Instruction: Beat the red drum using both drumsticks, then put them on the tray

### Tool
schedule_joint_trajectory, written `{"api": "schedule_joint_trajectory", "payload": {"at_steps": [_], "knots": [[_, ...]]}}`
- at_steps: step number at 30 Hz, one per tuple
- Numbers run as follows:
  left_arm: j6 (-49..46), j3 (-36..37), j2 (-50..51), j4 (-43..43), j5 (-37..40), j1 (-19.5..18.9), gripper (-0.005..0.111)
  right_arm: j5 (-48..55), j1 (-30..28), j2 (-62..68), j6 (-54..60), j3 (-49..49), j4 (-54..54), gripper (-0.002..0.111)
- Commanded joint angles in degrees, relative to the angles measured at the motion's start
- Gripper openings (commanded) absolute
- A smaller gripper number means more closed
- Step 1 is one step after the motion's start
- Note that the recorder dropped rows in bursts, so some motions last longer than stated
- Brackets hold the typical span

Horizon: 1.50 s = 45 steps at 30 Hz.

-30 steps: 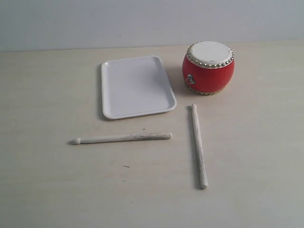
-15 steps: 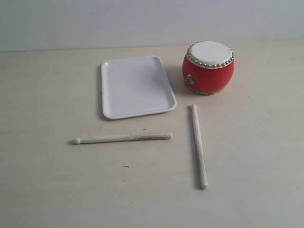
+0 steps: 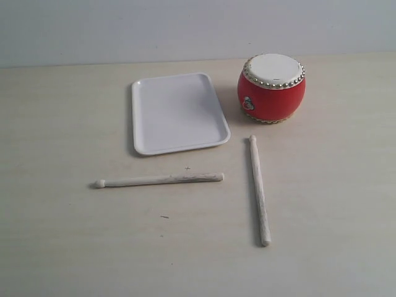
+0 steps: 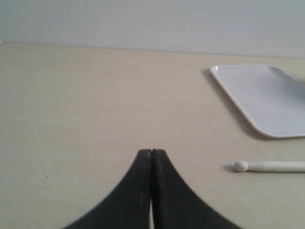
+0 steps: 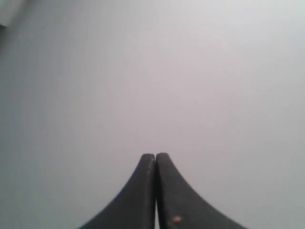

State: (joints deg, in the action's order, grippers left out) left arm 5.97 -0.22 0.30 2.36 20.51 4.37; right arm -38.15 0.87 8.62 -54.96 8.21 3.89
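On pale wood-grain table (image 3: pixel 62 247): flat white plastic tray (image 3: pixel 179 114), rounded corners, low rim. Glossy red barrel drum (image 3: pixel 271 96), stud-ringed white skin, stood just right of tray. Slim scuffed crosswise drumstick (image 3: pixel 161 180) laid near tray front; lengthwise drumstick (image 3: pixel 259 189) laid near drum front. Left gripper (image 4: pixel 151 153) and right gripper (image 5: pixel 156 156) clenched, empty.

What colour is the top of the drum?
White, ringed with silver studs, above the red drum body. The exterior view shows it best.
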Motion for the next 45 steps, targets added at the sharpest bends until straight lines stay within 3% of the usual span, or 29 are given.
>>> {"api": "schedule_joint_trajectory", "payload": {"at_steps": [1,5,9,12,16,19,23,33,38,45], "knots": [[0.24,0.22,-0.30,0.04,-0.29,0.25,0.000,24.84,-0.22,9.97,0.93,11.83,0.74,0.000],[0.24,0.22,-0.30,0.04,-0.29,0.25,0.000,38.45,-0.22,25.52,0.93,21.35,17.63,0.000],[0.24,0.22,-0.30,0.04,-0.29,0.25,0.000,52.37,-0.22,39.09,2.55,27.21,20.92,0.000],[0.24,0.22,-0.30,0.04,-0.29,0.25,0.000,61.10,-0.22,48.70,14.03,29.70,10.82,0.000],[0.24,0.22,-0.30,0.04,-0.29,0.25,0.000,74.31,-0.22,58.77,43.42,32.69,-12.82,0.000],[0.24,0.22,-0.30,0.04,-0.29,0.25,0.000,83.71,-0.11,65.36,57.58,33.50,-26.77,0.000],[0.24,0.22,-0.30,0.04,-0.29,0.25,0.000,86.43,5.06,72.48,59.61,33.50,-29.89,0.000],[0.24,0.22,-0.30,0.04,-0.29,0.25,0.000,82.96,26.48,76.27,53.34,37.38,-32.09,0.000],[0.24,0.22,-0.30,0.04,-0.29,0.25,0.000,83.65,28.51,76.27,54.48,43.99,-28.92,0.000],[0.26,0.22,-0.30,0.04,-0.29,0.80,0.000,84.99,28.51,78.99,80.65,55.24,-29.61,0.008]]}}
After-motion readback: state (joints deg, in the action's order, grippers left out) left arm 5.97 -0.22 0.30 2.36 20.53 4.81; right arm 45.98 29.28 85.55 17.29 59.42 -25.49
